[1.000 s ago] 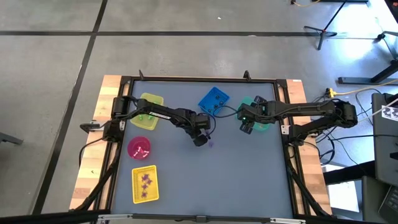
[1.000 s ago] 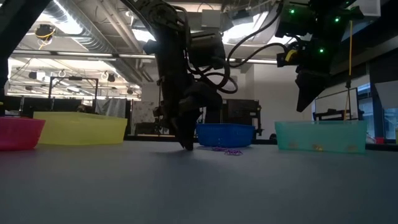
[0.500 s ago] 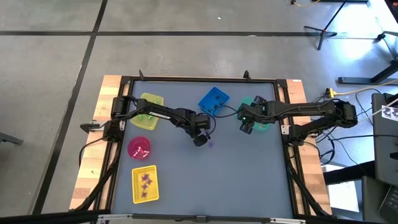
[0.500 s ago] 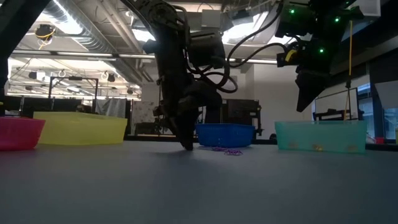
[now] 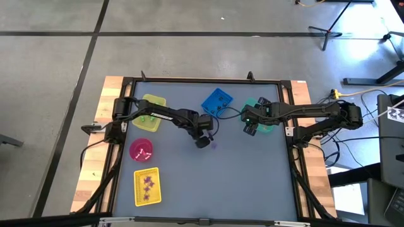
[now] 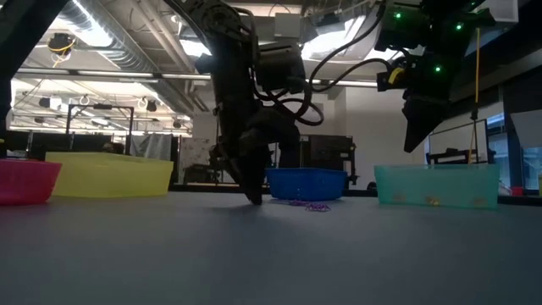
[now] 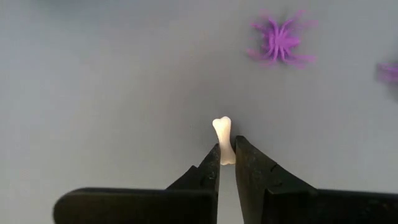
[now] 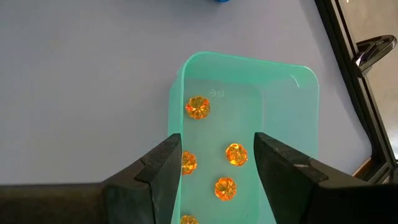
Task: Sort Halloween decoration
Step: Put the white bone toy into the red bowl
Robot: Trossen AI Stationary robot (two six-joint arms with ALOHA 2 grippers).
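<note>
A small white bone (image 7: 222,134) is at the table's middle, with my left gripper (image 7: 227,163) shut on it; in the high view this gripper (image 5: 203,142) is near the centre. Purple spiders (image 7: 280,42) lie on the table just beyond it, also seen in the low view (image 6: 309,205). My right gripper (image 8: 217,162) hangs open above the teal bin (image 8: 245,112), which holds several orange pumpkins (image 8: 198,107). My left gripper pinches the bone's near end (image 7: 226,155) between its two fingertips. The fingers come steeply from above, with their tips (image 6: 254,197) down at the table top. The bone's free end (image 7: 222,122) sticks out past the fingertips. Whether the bone rests on the table, I cannot tell.
A blue bin (image 5: 216,101) stands at the far middle and a yellow bin (image 5: 149,113) at the far left. A pink bowl (image 5: 141,150) and a yellow tray (image 5: 147,186) with purple spiders are on the left. The table's near middle and near right are bare grey surface.
</note>
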